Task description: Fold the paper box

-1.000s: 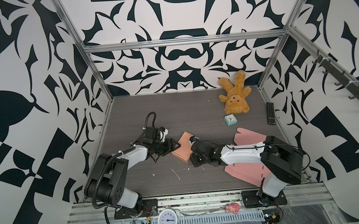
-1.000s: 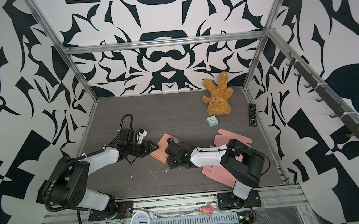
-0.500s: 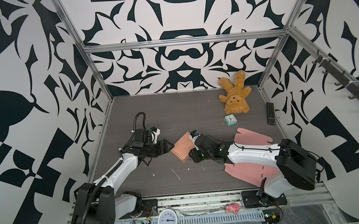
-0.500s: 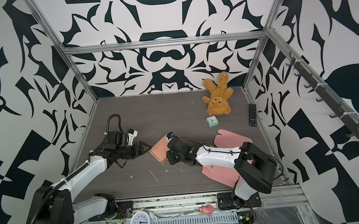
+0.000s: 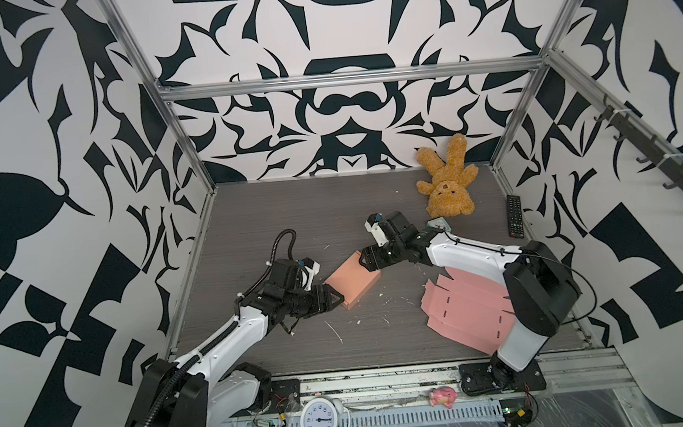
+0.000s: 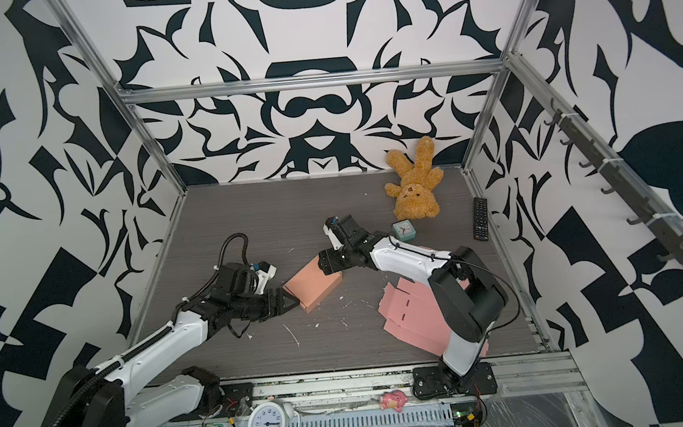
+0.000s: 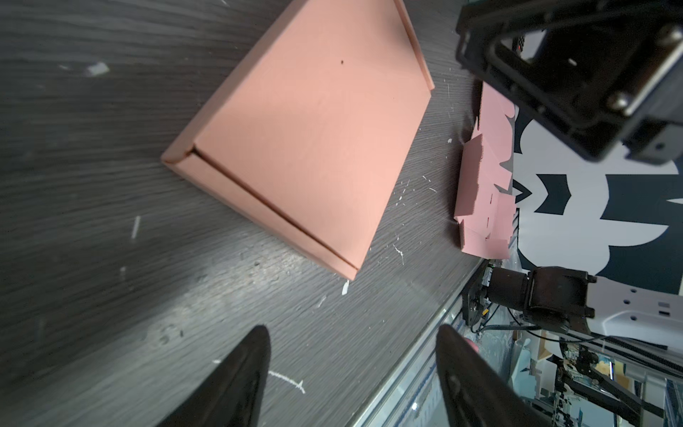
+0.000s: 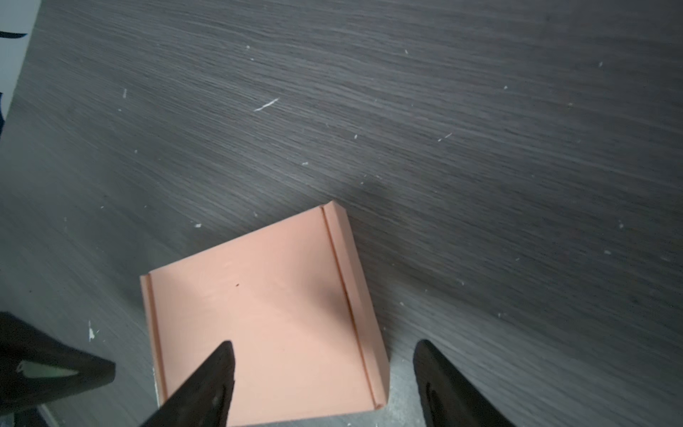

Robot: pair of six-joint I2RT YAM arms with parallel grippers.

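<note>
Item under inspection: salmon-coloured paper box (image 5: 352, 278), fully folded, lid shut. It lies flat on the grey counter (image 5: 289, 210), about mid-counter, turned at an angle to the counter edges, between the two hands in both top views.

Left hand (image 5: 335, 300): jaws wide apart, gripping nothing. The tips point at the box's near corner and stop short of it. The left wrist view confirms bare counter between the fingertips (image 7: 247, 364) and the box (image 7: 306, 148).

Right hand (image 5: 367, 259): jaws wide apart, nothing clamped. It sits at the box's far edge. In the right wrist view one finger (image 8: 212, 377) overlaps the lid (image 8: 258, 321) and the other lies off the box's side, over the counter. Contact with the lid cannot be determined.

Other items: a stack of flat pink cardboard blanks (image 5: 462, 311) near the right arm's base, apart from the box; a teddy bear (image 5: 447, 189) at the back; a remote control (image 5: 514, 221) by the right wall. White scraps are scattered over the counter.
</note>
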